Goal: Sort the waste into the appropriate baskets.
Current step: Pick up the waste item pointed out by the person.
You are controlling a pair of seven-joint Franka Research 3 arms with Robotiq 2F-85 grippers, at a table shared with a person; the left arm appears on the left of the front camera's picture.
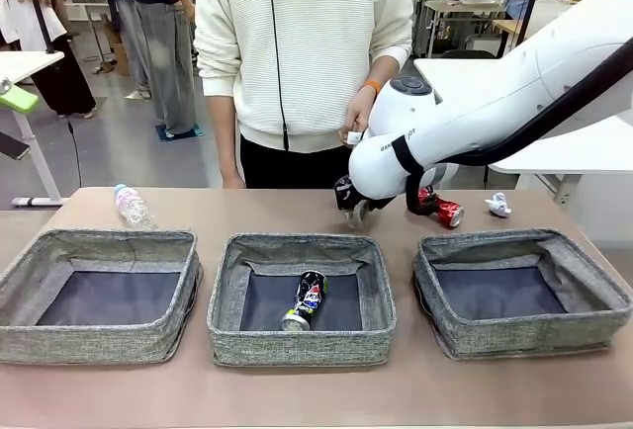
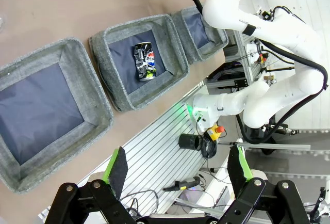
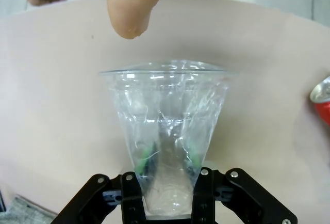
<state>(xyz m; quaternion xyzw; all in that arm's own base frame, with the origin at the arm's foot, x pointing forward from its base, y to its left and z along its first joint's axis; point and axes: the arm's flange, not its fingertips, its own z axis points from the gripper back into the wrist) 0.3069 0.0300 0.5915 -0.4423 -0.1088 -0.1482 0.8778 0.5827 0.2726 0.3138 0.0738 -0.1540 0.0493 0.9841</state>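
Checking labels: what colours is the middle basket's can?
Can: black, blue and red print; left wrist view.

Drink can in middle basket; bottle behind left basket.

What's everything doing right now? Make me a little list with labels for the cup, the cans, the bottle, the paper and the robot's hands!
Right gripper: fingers closed on the narrow end of the clear plastic cup
Left gripper: fingers wide open, nothing between them
Middle basket: holds the dark printed can
Crushed red can: on the table behind the right basket
Paper ball: on the table beside the red can
Clear plastic bottle: lying behind the left basket
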